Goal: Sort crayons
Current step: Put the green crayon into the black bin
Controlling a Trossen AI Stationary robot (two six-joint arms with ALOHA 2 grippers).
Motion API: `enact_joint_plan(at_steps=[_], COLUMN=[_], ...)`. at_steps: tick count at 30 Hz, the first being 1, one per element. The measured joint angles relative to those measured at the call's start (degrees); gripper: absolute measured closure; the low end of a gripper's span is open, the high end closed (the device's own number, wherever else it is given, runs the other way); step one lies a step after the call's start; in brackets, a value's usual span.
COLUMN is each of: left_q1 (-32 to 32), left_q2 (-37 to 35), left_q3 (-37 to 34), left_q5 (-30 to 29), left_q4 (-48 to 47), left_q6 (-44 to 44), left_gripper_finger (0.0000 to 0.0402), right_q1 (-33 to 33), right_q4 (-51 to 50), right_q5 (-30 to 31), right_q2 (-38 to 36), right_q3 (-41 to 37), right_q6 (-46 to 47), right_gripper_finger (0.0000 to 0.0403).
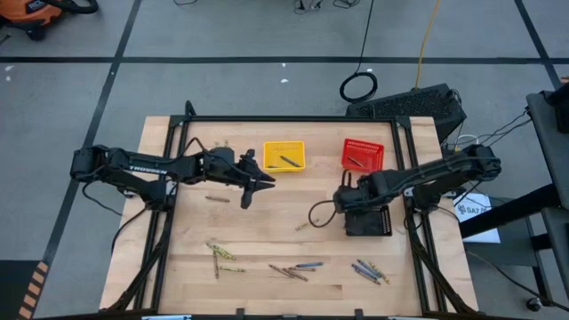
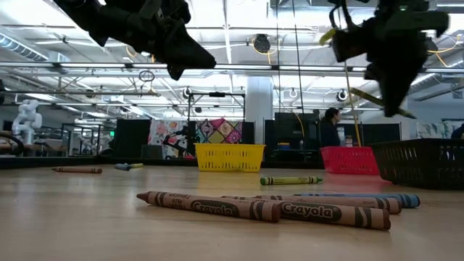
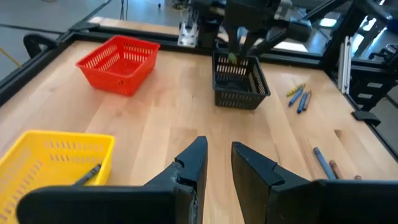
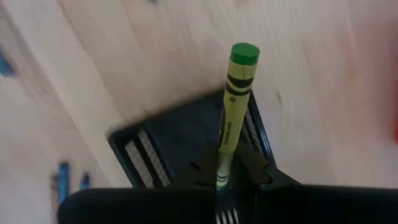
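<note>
Right gripper (image 4: 219, 177) jaws pinch a green crayon (image 4: 233, 112) by its tip above the black basket (image 4: 168, 146); it could tip outside. Left gripper (image 3: 217, 163) jaws spread, empty.

— What is the desk (image 3: 186, 106) made of?

— It looks like pale wood, smooth, with a soft shine and thin grain lines.

— And the baskets?

— The yellow basket (image 3: 37, 155), the red basket (image 3: 118, 62) and the black basket (image 3: 239, 84) look like plastic mesh, full of little holes.

— The crayons?

— The brown crayon (image 2: 210, 206) has a matt paper wrap with printed letters. The green crayon (image 4: 233, 118) in the right hand (image 4: 225, 177) has a paper wrap too, and a smooth waxy end.

— And the left hand (image 3: 217, 165)?

— Dark, matt, smooth, like hard plastic.
</note>
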Motion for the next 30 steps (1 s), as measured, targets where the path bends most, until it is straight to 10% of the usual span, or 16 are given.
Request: enact_joint_plan(at_steps=[30], left_q1=[0.0], left_q2=[0.0], left_q3=[0.0], left_q5=[0.0], left_q4=[-3.6], left_q6=[0.0], left_gripper_finger=[0.0324], right_q1=[5.0], right_q4=[-3.2], right_q5=[-2.5], right_q2=[0.0], right_q3=[-7.0], right_q6=[13.6], right_gripper_finger=[0.0358])
